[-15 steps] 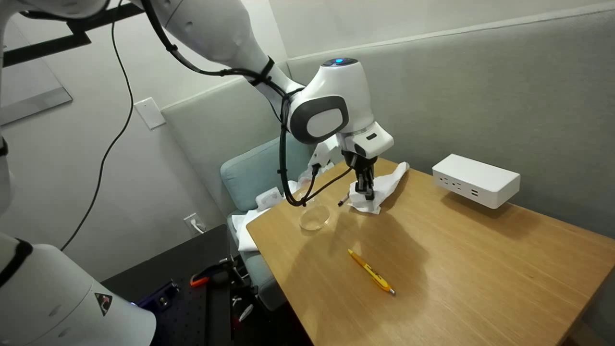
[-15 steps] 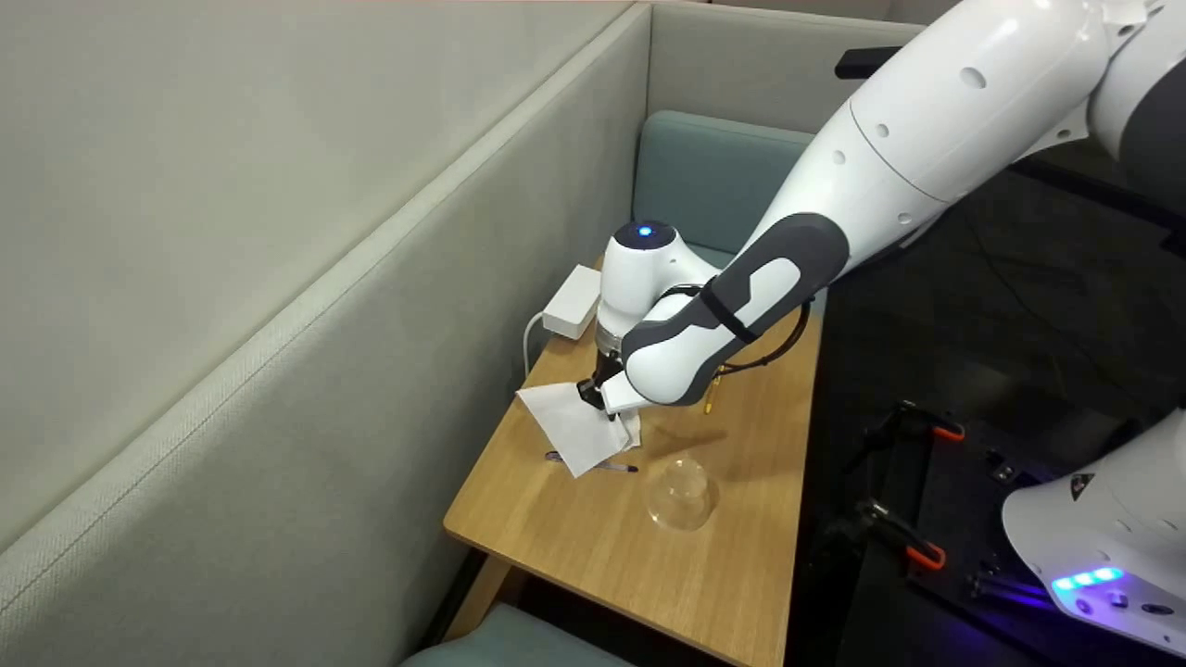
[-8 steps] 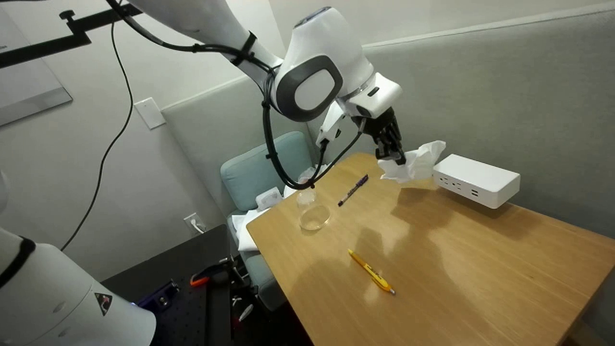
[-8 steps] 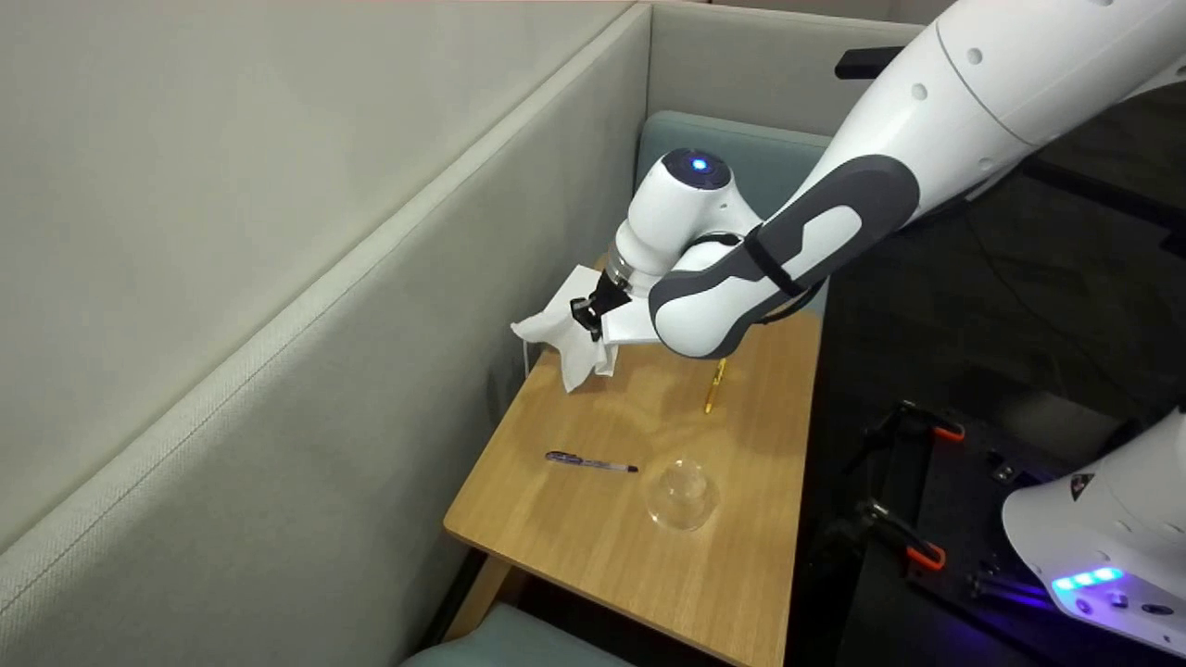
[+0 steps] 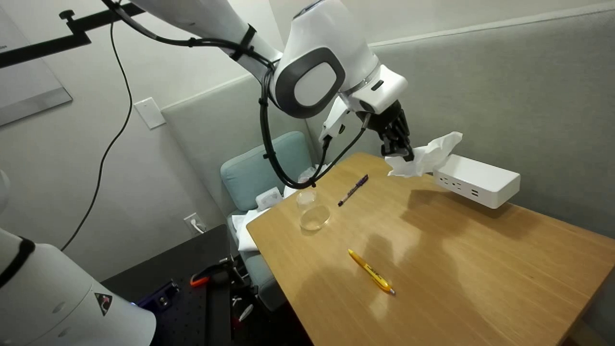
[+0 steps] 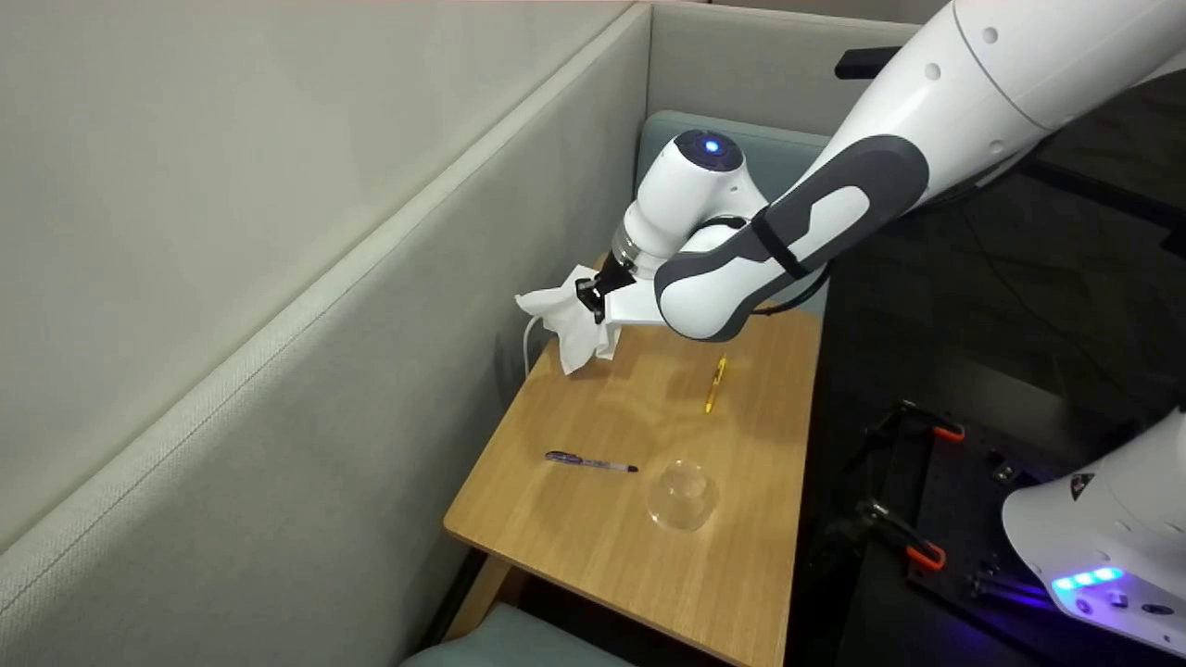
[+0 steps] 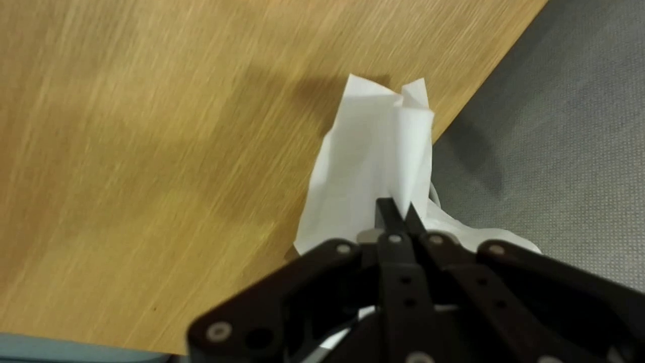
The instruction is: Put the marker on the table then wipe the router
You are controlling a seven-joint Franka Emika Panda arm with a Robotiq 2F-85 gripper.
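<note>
The black two-fingered gripper (image 7: 401,210) is pinching a crumpled white paper sheet (image 7: 363,151) — jaws almost meeting — above the light-wood table (image 5: 528,269), near the white box-shaped router (image 5: 480,180); the slim purple-and-white marker (image 5: 353,190) is lying on the table, well apart.

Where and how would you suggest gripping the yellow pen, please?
I'd take the yellow pen mid-barrel from straight above, jaws closing across its length, since it lies flat on the table and is long and slim. The gripper would first need to release the tissue.
</note>
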